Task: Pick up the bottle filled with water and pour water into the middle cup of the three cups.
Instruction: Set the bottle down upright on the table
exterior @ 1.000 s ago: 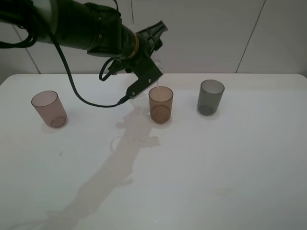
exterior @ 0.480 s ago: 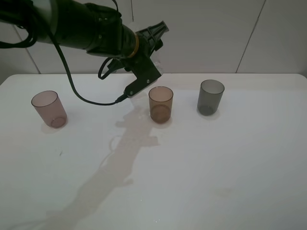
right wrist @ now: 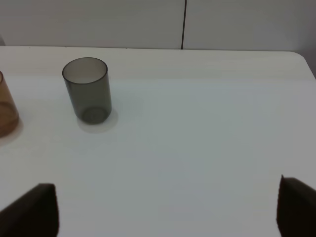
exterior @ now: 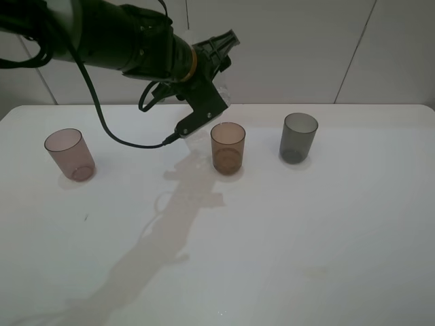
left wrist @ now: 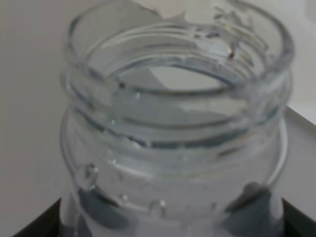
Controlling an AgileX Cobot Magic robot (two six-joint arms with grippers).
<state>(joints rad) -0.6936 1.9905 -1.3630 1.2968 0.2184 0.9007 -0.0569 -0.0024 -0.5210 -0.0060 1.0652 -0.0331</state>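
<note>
The left fingers point(exterior: 219, 46) are squeezing shut on the small clear plastic bottle point(exterior: 219, 87) and are holding it still and tilted, just above the amber see-through plastic middle cup point(exterior: 228, 146) on the white bench point(exterior: 306, 238). The water is no longer falling, so the pouring is looking done. The right fingers point(right wrist: 34, 210) are hanging wide open, holding nothing.

No text, label, brand, number or sign is readable in any view.

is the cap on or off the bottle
Off. In the left wrist view the bottle shows a bare threaded neck and an open mouth.
</note>
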